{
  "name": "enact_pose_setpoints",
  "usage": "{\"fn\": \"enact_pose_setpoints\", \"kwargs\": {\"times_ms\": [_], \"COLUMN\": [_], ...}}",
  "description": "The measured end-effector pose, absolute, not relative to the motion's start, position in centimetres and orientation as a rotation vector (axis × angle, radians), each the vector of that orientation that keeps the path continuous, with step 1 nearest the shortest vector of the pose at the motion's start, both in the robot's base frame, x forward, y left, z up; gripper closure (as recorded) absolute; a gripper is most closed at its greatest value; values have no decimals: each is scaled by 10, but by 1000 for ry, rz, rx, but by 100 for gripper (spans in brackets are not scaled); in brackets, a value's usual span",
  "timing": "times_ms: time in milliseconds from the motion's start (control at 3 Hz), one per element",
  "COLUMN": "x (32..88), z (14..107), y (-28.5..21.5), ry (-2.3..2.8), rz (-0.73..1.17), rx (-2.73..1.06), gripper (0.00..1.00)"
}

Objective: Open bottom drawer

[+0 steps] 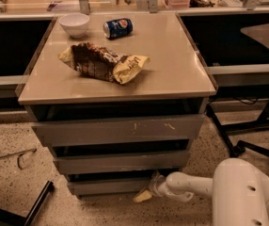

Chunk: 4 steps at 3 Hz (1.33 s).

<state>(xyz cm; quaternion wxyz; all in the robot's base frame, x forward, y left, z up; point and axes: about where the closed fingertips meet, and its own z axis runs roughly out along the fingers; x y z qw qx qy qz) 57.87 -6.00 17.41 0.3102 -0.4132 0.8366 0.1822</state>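
Grey, plain and handle-less, the bottom drawer (111, 186) is the lowest of 3 fronts in the cabinet (172, 55), just above the speckled floor (12, 135). It appears shut or very nearly so, set back a little under the middle front (120, 163). The long axis of the front runs horizontally, left to right across the view.

Gripper (144, 195): low at the drawer's right end, at or just under the lower right corner of the front. The white arm (195, 185) reaches in from the right. The drawer front therefore lies to the left of and slightly above the gripper. Contact looks likely but is not confirmed. Whether the gripper is clamped on an edge or free cannot be told.

Judgement: the pull must run straight out of the cabinet, toward the camera, square to the long axis. A hold at 1 end risks skewing the drawer.

Markings:
- Blue can (118, 27), on its side on the cabinet top: a red, white and blue roundel consistent with Pepsi.
- Crumpled snack bag (104, 62): lettering on its yellow end, not legible.
- White bowl (74, 23): unmarked.
- Top front (120, 131): pale scratches only.
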Motion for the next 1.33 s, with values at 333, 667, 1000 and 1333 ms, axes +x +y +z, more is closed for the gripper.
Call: {"fn": "enact_pose_setpoints", "kwargs": {"times_ms": [333,667,1000,1333], "x": [562,562,539,539], "z": [173,178,181,181], "y": [-56,-56,-46,-46], "ry": [2208,2208,2195,2195], "rz": [523,523,574,574], "rx": [-1099,-1099,-1118,-1118], "gripper": [0,0,0,0]}}
